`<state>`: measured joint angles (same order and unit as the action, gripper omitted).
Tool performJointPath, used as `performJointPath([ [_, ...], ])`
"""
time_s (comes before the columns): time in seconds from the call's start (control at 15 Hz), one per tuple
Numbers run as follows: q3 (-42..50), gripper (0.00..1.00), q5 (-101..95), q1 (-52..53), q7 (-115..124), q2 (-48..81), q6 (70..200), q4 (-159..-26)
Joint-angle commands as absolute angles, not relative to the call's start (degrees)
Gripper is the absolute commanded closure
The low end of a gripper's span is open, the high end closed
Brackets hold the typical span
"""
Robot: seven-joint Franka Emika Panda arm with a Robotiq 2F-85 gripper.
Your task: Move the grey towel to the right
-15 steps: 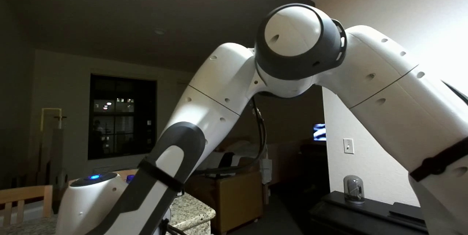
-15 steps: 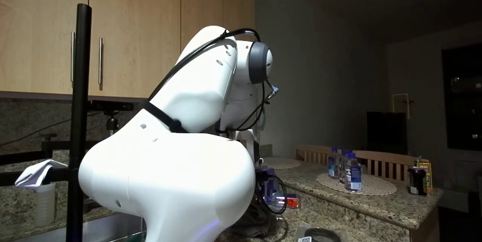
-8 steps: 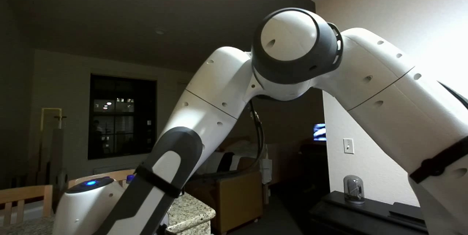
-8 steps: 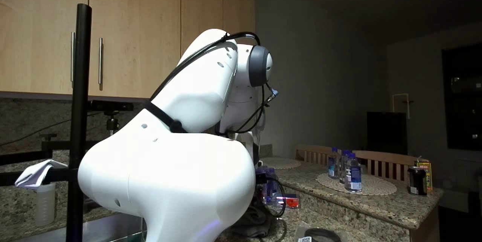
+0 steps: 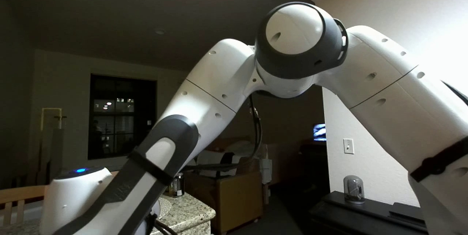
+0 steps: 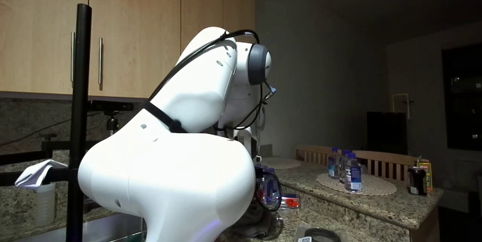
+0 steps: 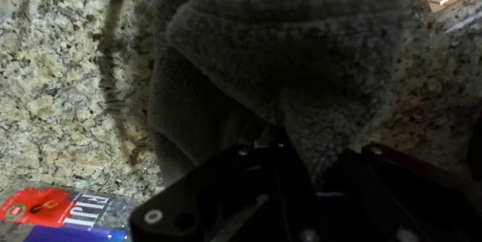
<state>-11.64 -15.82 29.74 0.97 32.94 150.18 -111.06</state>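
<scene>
White jointed arm with dark-grey covers [image 5: 294, 45]: raised slightly since half a second ago in both exterior views; at the wrist end [image 5: 73, 194], carried upward and toward the left edge in an exterior view.
Dark-grey plush towel [image 7: 271, 54]: on a speckled granite counter [image 7: 56, 84], folded in layers, hemmed along the edge at the top of the wrist view.
Towel [image 6: 255, 229] from an exterior view: low, partly hidden behind the arm.
Black two-finger gripper [image 7: 315, 159]: over the towel, with its fabric visible between the fingers; clenched on it.
Clear plastic bottle with red-flower FIJI label [image 7: 64, 213]: near the towel, apart from it, at lower left of the wrist view.
Three clear blue-capped bottles [image 6: 343, 166]: upright on a round woven placemat [image 6: 376, 187].
Black cylindrical can [image 6: 417, 181]: upright near the placemat, in front of a yellow printed box [image 6: 429, 174].
</scene>
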Motion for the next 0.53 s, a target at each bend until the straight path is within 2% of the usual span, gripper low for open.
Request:
performJointPath([
  [0.0, -12.67, 0.92, -13.57, 29.26, 3.94, 28.54, 145.76, -110.67],
  [0.47, -13.45, 0.92, -9.79, 27.22, 6.02, 22.23, 138.27, -107.11],
])
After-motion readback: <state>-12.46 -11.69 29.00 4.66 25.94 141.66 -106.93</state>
